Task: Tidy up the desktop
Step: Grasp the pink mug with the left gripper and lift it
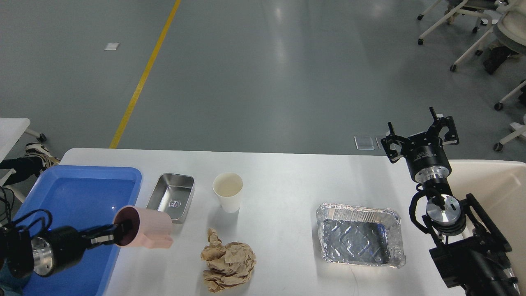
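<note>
The white desktop (283, 185) carries several items. My left gripper (116, 232) is shut on the rim of a pink mug (146, 233), which hangs tipped on its side above the desktop's left part, by the edge of the blue tray (78, 193). A steel box (171, 197), a white paper cup (228, 191), a crumpled brown paper (227, 261) and a foil pan (359, 234) rest on the desktop. My right gripper (420, 132) stands open and empty above the far right corner.
A cream-coloured bin (493, 185) stands off the desktop's right end, behind my right arm. Rolling chairs (460, 24) stand far back on the grey floor. A second white table (12, 127) shows at the left edge.
</note>
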Motion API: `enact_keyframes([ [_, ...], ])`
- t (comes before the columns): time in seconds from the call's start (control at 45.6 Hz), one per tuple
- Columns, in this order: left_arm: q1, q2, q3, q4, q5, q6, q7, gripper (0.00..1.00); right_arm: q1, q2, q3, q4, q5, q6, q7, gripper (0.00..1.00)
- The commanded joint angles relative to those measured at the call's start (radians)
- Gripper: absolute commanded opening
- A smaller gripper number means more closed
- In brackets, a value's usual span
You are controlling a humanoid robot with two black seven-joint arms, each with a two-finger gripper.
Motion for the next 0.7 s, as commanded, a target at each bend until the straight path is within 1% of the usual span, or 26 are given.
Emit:
enact_keyframes([
  [0.0, 0.000, 0.053, -0.165, -0.002, -0.071, -0.090, -0.005, 0.00, 0.002, 0.000, -0.001, 0.004, 0.000, -0.003, 0.000, 1.00],
  [0.088, 0.011, 0.060, -0.246, 0.001, -0.083, -0.157, -0.007, 0.00, 0.009, 0.000, -0.004, 0.001, 0.000, -0.003, 0.000, 1.00],
  [0.153, 0.050, 0.073, -0.293, 0.007, -0.083, -0.183, -0.007, 0.00, 0.023, 0.000, -0.005, -0.002, 0.001, -0.003, 0.000, 1.00],
  [0.241, 0.124, 0.096, -0.343, 0.021, -0.083, -0.183, -0.007, 0.00, 0.026, 0.000, -0.007, 0.001, 0.000, -0.003, 0.000, 1.00],
  [0.329, 0.179, 0.103, -0.357, 0.056, -0.075, -0.179, -0.002, 0.00, 0.025, -0.002, -0.007, 0.002, 0.000, -0.003, 0.000, 1.00],
  [0.482, 0.271, 0.105, -0.357, 0.174, -0.071, -0.162, -0.005, 0.00, 0.016, -0.008, -0.007, 0.001, 0.000, -0.002, 0.000, 1.00],
  [0.679, 0.336, 0.086, -0.337, 0.302, -0.071, -0.134, -0.025, 0.00, 0.014, -0.002, -0.007, 0.001, 0.001, 0.000, 0.000, 1.00],
])
